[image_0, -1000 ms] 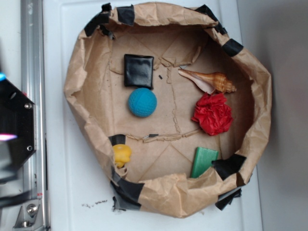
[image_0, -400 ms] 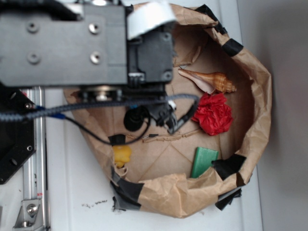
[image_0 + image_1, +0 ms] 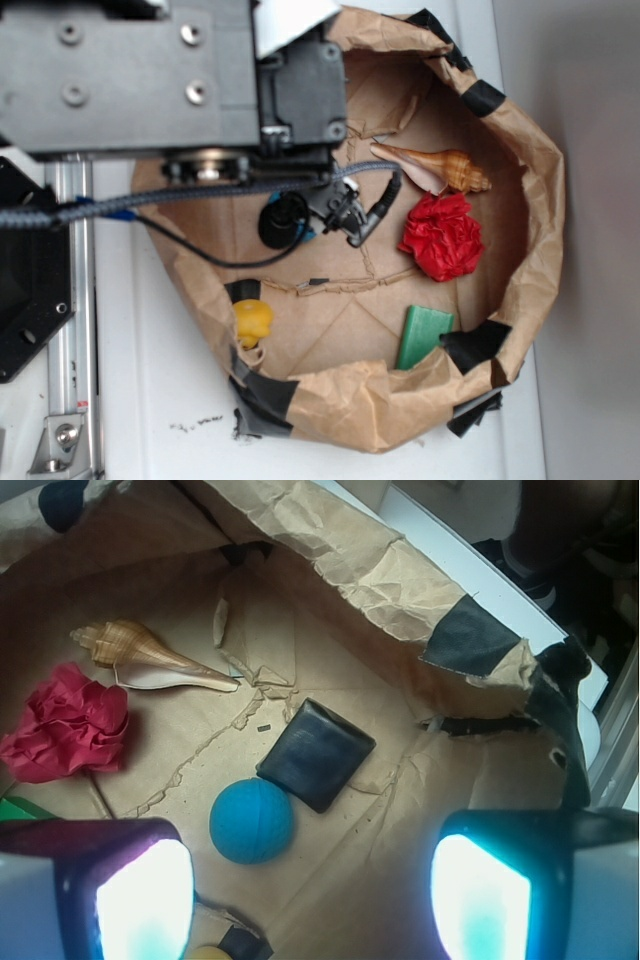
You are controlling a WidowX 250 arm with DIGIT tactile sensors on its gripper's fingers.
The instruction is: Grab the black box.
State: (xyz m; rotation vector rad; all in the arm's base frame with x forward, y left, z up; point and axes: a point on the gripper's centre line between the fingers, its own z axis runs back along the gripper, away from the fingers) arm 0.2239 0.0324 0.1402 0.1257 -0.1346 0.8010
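We find the black box [image 3: 316, 754] lying flat on the brown paper floor of the paper basin [image 3: 330, 540], seen only in the wrist view; in the exterior view the arm [image 3: 150, 85] covers that spot and we cannot see it there. The box sits with 1 corner pointing down toward the blue ball [image 3: 251, 820], which lies just beside it, very close or touching; we cannot tell which. Nothing grips the box.

Farther off in the wrist view, the conch shell [image 3: 150, 655] rests on the paper beyond the box, and the red crumpled paper [image 3: 65, 725] lies just beside the shell. A sliver of the green block [image 3: 20, 808] shows at the left edge.

The gripper [image 3: 310, 890] hangs above the floor with its 2 fingers [image 3: 140, 890] spread wide apart at the bottom of the wrist view, holding nothing, the ball and box showing between them but clear of both.

In the exterior view we see the shell [image 3: 435, 167], the red paper [image 3: 441, 236], the green block [image 3: 423, 337] leaning against the basin wall, and a yellow object [image 3: 252, 322] near a patch of black tape [image 3: 243, 291]. The basin [image 3: 530, 200] rests on a white table [image 3: 160, 400].
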